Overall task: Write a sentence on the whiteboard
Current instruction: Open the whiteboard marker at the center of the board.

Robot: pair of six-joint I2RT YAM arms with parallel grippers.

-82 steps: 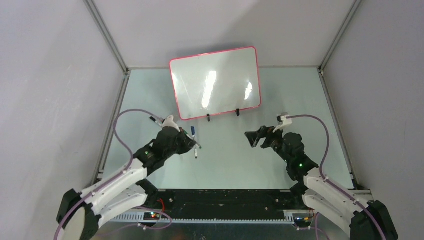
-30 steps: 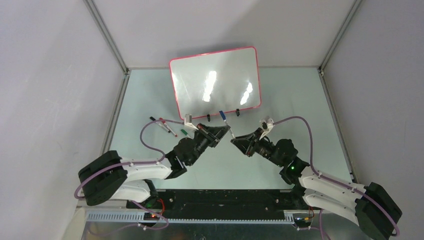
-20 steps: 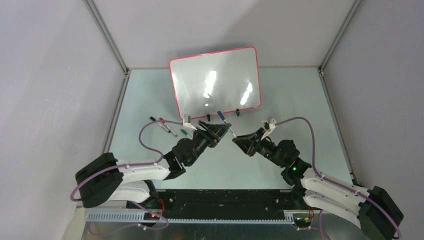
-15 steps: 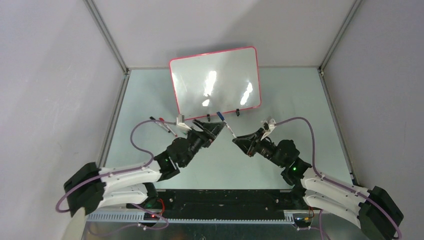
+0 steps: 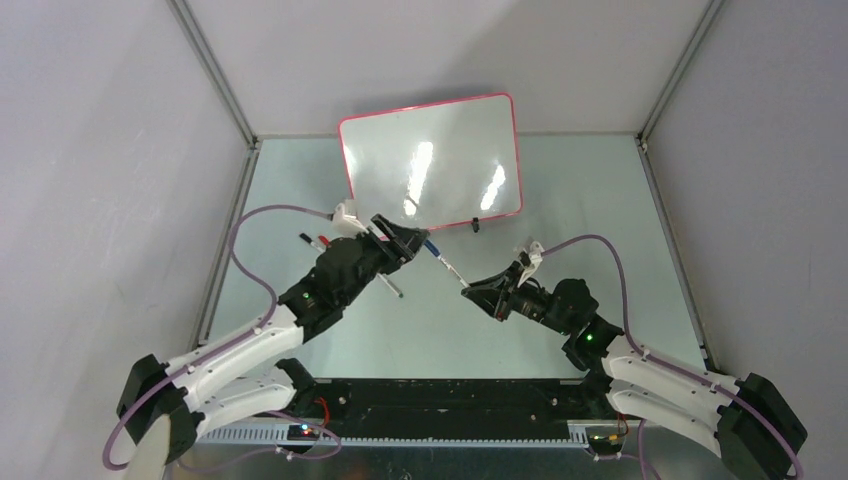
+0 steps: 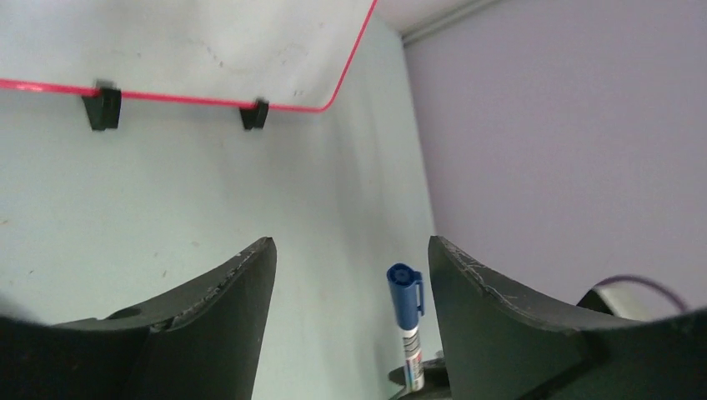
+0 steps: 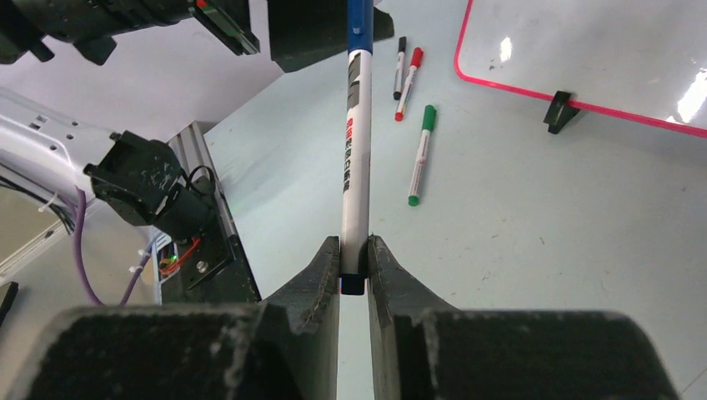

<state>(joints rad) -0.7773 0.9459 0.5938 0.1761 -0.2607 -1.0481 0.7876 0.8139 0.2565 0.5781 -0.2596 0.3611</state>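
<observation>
Whiteboard stands propped on its black feet at the far end of the table. Nearer, the right gripper is clamped on the tail of a blue-capped marker. The left gripper is spread wide either side of the cap, grasping nothing.

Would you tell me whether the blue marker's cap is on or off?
On: the left wrist view shows the blue cap, clip and all, seated on the end of the marker.
</observation>
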